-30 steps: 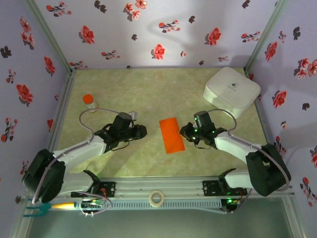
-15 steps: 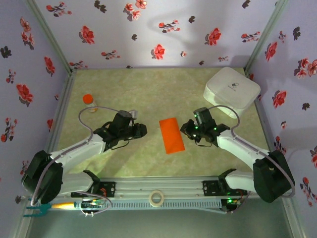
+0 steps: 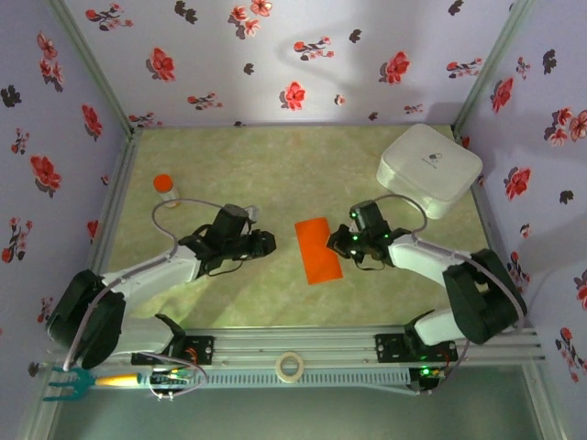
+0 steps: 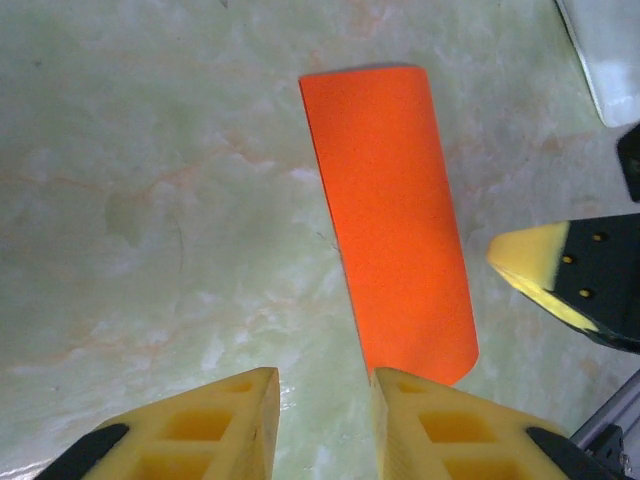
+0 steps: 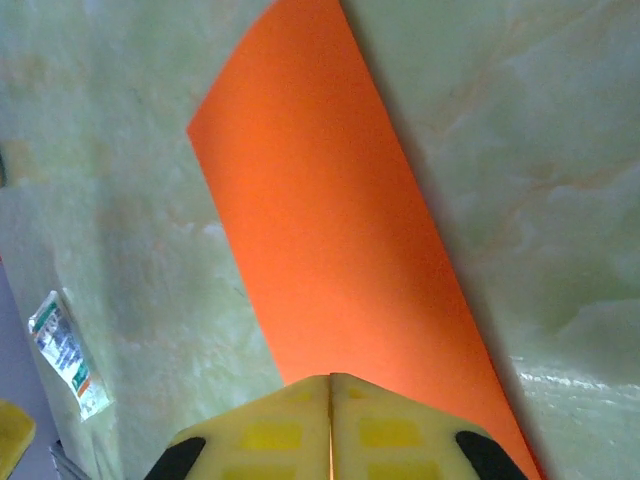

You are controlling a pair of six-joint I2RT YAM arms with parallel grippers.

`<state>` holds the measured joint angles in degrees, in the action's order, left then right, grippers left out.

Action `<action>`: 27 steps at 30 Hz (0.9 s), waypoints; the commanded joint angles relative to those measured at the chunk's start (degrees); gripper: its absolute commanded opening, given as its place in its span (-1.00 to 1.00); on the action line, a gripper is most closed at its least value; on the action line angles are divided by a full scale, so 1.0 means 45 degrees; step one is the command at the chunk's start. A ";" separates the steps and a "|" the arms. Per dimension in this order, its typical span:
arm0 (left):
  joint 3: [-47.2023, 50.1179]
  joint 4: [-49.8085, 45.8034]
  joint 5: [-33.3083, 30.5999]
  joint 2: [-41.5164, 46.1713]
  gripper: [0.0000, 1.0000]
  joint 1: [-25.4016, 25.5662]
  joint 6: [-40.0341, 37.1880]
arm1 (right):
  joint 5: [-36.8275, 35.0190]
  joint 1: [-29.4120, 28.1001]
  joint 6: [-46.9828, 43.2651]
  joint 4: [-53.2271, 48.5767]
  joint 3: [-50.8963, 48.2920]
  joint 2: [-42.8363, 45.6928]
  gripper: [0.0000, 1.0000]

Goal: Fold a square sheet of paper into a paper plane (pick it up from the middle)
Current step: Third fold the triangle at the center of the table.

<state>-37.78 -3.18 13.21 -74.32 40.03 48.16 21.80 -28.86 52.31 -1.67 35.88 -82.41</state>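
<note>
The square sheet of paper (image 3: pixel 317 249) is a bright orange-red rectangle lying flat mid-table, folded to a narrow strip (image 4: pixel 395 220). My left gripper (image 3: pixel 268 243) sits just left of it, jaws slightly open with bare table between them (image 4: pixel 325 375); its right fingertip lies near the strip's near corner. My right gripper (image 3: pixel 341 243) is at the strip's right edge with both fingers pressed together (image 5: pixel 330 378), tips over the paper (image 5: pixel 330 230). Whether paper is pinched between them I cannot tell. A yellow right fingertip (image 4: pixel 540 262) shows in the left wrist view.
A white case (image 3: pixel 429 169) stands at the back right, its corner in the left wrist view (image 4: pixel 610 50). An orange-capped bottle (image 3: pixel 164 188) stands at the back left. A small printed packet (image 5: pixel 68 352) shows at the left of the right wrist view. A tape roll (image 3: pixel 291 366) rests on the front rail.
My right gripper has slid left onto the paper's right edge and closed its fingers. My left gripper has edged slightly right toward the paper. The paper has not moved.
</note>
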 commanded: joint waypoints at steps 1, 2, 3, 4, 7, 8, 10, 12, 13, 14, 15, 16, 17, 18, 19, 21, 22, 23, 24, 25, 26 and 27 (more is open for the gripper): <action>-0.0132 0.0765 0.0820 -0.0561 -0.37 0.0194 0.0512 | 0.0660 0.0157 -0.0538 0.0617 0.0060 -0.0527 -0.86; -0.0191 0.0790 0.0846 -0.0728 -0.36 0.0296 0.0542 | 0.0549 0.0246 -0.0707 0.0442 0.0040 -0.0542 -0.86; -0.0165 0.0929 0.0842 -0.0883 -0.36 0.0366 0.0574 | 0.0438 0.0358 -0.0774 0.0375 -0.0015 -0.0515 -0.86; -0.0164 0.1157 0.0879 -0.1062 -0.34 0.0447 0.0657 | 0.0507 0.0556 -0.0822 0.0441 -0.0150 -0.0534 -0.86; -0.0223 0.1806 0.1228 -0.1779 -0.33 0.0585 0.0835 | 0.1131 0.0970 -0.0897 0.0870 -0.0431 -0.0772 -0.86; -0.0318 0.1990 0.1331 -0.2047 -0.31 0.0606 0.0871 | 0.1242 0.1003 -0.0949 0.0954 -0.0490 -0.0927 -0.85; -0.0562 0.2199 0.1496 -0.2585 -0.30 0.0654 0.0952 | 0.1280 0.1003 -0.1000 0.0833 -0.0539 -0.1251 -0.85; -0.0824 0.2415 0.1672 -0.3084 -0.30 0.0721 0.1027 | 0.1373 0.0999 -0.0815 0.1212 -0.0838 -0.1456 -0.86; -0.0936 0.2533 0.1750 -0.3353 -0.30 0.0747 0.1083 | 0.1407 0.1002 -0.0686 0.1421 -0.0981 -0.1506 -0.86; -0.1067 0.2580 0.1788 -0.3582 -0.29 0.0743 0.1147 | 0.1372 0.1004 -0.0532 0.1563 -0.1153 -0.1496 -0.85; -0.1149 0.2601 0.1827 -0.3763 -0.28 0.0772 0.1203 | 0.1293 0.1004 -0.0396 0.1591 -0.1255 -0.1457 -0.86; -0.1208 0.2654 0.1855 -0.3947 -0.27 0.0790 0.1226 | 0.1151 0.1004 -0.0320 0.1486 -0.1330 -0.1406 -0.86; -0.1248 0.2696 0.1883 -0.4118 -0.26 0.0791 0.1304 | 0.1043 0.1004 -0.0244 0.1377 -0.1393 -0.1357 -0.85; -0.1289 0.2732 0.1903 -0.4255 -0.24 0.0802 0.1355 | 0.0982 0.1003 -0.0124 0.1382 -0.1478 -0.1304 -0.85; -0.1310 0.2784 0.1949 -0.4400 -0.24 0.0812 0.1401 | 0.0980 0.1003 0.0064 0.1531 -0.1614 -0.1270 -0.85; -0.1368 0.2943 0.2004 -0.4639 -0.24 0.0811 0.1552 | 0.1189 0.0985 0.0461 0.1977 -0.1894 -0.1172 -0.85; -0.1387 0.3072 0.2039 -0.4773 -0.24 0.0811 0.1639 | 0.1241 0.0983 0.0608 0.2139 -0.2001 -0.1094 -0.85; -0.1426 0.3132 0.2078 -0.4907 -0.24 0.0821 0.1695 | 0.1190 0.0982 0.0710 0.2072 -0.2050 -0.1000 -0.85; -0.1466 0.3177 0.2083 -0.5010 -0.25 0.0822 0.1762 | 0.1097 0.0964 0.0752 0.1963 -0.2087 -0.0901 -0.85; -0.1523 0.3187 0.2089 -0.5184 -0.26 0.0814 0.1839 | 0.0975 0.0946 0.0767 0.1864 -0.2130 -0.0770 -0.85; -0.1546 0.3239 0.2125 -0.5353 -0.27 0.0802 0.1956 | 0.0876 0.0959 0.0791 0.1784 -0.2156 -0.0676 -0.85; -0.1546 0.3388 0.2200 -0.5504 -0.28 0.0825 0.2068 | 0.0803 0.0964 0.0796 0.1769 -0.2193 -0.0588 -0.85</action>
<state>-43.27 9.78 21.61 -97.27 43.31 55.51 27.22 -24.40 54.26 9.34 27.62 -86.02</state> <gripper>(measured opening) 0.364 0.076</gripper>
